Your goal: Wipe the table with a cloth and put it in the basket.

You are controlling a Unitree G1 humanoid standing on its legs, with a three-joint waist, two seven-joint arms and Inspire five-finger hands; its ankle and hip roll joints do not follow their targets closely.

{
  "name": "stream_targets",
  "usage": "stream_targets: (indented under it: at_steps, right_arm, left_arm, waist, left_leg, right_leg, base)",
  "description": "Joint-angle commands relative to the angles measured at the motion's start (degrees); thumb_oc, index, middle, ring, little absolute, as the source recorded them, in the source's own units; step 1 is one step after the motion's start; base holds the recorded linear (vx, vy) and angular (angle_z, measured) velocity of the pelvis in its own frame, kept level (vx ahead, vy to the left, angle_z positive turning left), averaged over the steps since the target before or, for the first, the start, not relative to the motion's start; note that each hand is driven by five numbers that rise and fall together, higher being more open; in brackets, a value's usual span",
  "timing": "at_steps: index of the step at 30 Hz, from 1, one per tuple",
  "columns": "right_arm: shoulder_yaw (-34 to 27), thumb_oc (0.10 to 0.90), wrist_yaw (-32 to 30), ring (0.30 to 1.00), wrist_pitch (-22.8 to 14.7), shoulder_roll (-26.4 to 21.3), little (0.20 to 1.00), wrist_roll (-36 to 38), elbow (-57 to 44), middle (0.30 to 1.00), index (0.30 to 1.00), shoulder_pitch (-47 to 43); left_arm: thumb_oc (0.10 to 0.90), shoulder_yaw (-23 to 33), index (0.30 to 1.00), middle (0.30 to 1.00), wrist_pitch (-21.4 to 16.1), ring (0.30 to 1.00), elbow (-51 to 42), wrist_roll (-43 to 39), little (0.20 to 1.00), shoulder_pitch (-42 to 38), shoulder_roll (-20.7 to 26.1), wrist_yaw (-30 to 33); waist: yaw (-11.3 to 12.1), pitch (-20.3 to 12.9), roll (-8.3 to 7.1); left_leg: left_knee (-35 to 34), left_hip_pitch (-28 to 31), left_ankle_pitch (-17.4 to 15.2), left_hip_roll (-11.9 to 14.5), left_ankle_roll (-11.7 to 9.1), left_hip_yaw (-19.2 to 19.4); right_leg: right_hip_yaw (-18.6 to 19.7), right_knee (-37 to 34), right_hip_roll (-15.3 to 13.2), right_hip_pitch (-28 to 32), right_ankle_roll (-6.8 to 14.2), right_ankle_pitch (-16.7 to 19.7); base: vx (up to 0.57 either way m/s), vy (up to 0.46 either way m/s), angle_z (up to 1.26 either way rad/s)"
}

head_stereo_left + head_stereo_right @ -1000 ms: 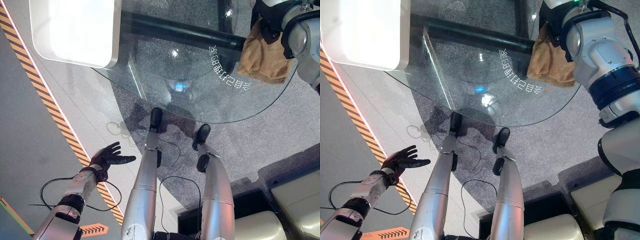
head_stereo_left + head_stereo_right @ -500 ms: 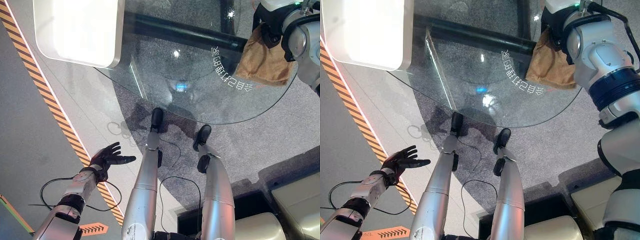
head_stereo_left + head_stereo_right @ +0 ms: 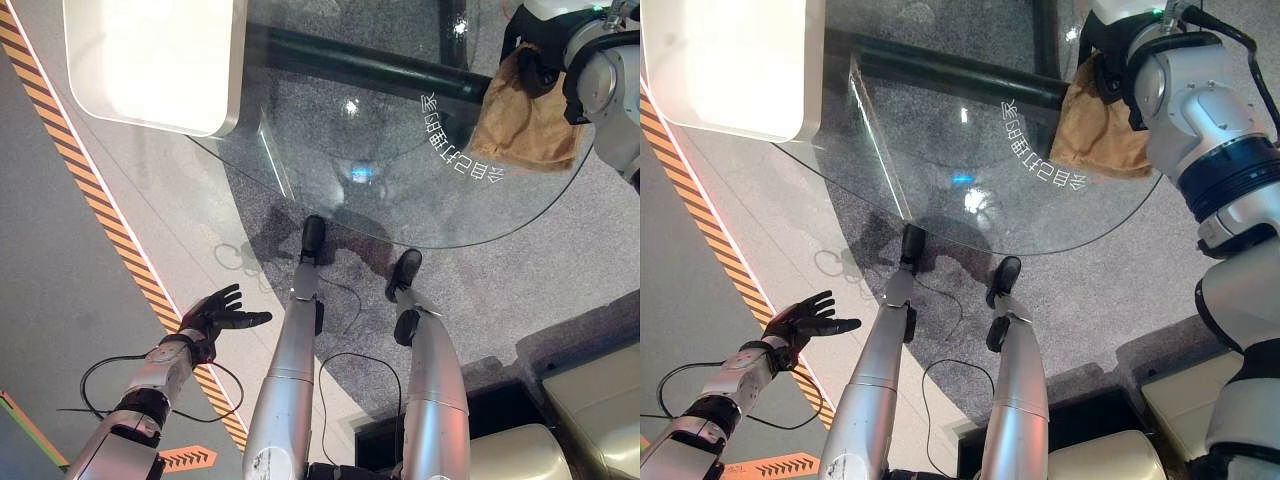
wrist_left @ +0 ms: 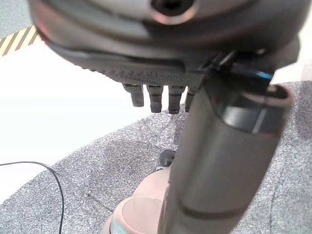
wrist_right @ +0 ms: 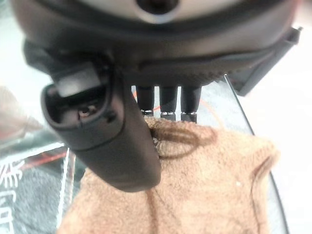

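Now, step: you are in the wiping part of the task, judging by the cloth (image 3: 525,115) lying on the glass surface (image 3: 400,190) under your right hand (image 3: 1110,60).
Cloth: a tan terry cloth, bunched, lying on the glass near the surface's curved right edge, just beside the white lettering (image 3: 455,140) printed in the glass.
Right hand: it sits on the far side of the cloth, at the surface's right rim. In the right wrist view the fingers (image 5: 168,105) reach down straight onto the cloth's far fold, with the thumb alongside. They appear to press on the cloth, not to be clenched round it.
Left hand: your left hand (image 3: 215,313) hangs well away from the surface, low over the floor beside the striped floor line (image 3: 120,250). Its fingers are spread and released, holding nothing; the left wrist view shows the same straight fingers (image 4: 158,97) over bare floor.
Basket: the white rounded bin (image 3: 150,60) at the surface's left side may be it, but you cannot tell for sure.
Next move: likely a sweep of the cloth across the glass toward the lettering, keeping the fingers flat and pressed so that it drags along rather than slips out.
Later: the cloth will need a real grasp before it can be carried across the surface to the basket.
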Motion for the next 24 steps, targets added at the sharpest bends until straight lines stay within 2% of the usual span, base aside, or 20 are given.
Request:
stream_targets:
  at_steps: [1,7,24]
  right_arm:
    - [-3.01,0.1,-5.43,0.3,-1.64,-2.43,0.2,7.57,-1.55,0.3,0.3,0.92]
    - [-6.34,0.1,-9.2,0.3,-2.31,-0.78,0.2,9.38,-1.21,0.3,0.3,1.77]
    - [-7.4,0.1,-15.84,0.3,-2.09,4.97,0.2,12.34,-1.93,0.3,0.3,-0.62]
  left_arm:
    - [0.8,0.73,0.9,0.9,-0.14,0.9,0.79,1.46,0.9,5.41,0.42,-0.38]
    - [0.8,0.05,0.9,0.9,-0.3,0.9,0.11,1.08,0.9,5.15,-0.65,0.88]
    - [0.8,-1.43,0.9,0.9,-0.66,0.9,0.09,0.62,0.9,4.28,-2.14,1.15]
  waist:
    - [-0.54,-1.0,1.05]
    - [-0.43,-1.0,1.5]
    - [1.15,-1.0,2.11]
  left_leg:
    - [1.32,1.88,-3.46,-3.68,3.5,-0.69]
    - [0.92,1.98,-3.42,-3.85,3.6,-0.6]
    - [0.0,2.45,-3.04,-4.56,3.87,-1.21]
  right_leg:
    - [-3.03,-9.72,2.98,3.61,0.36,6.61]
    - [-2.95,-10.03,2.97,3.67,0.48,6.68]
    - [-3.99,-11.26,2.33,4.59,1.04,7.16]
  base:
    - [0.0,0.0,0.0]
    - [0.0,0.019,0.0]
    - [0.0,0.021,0.01]
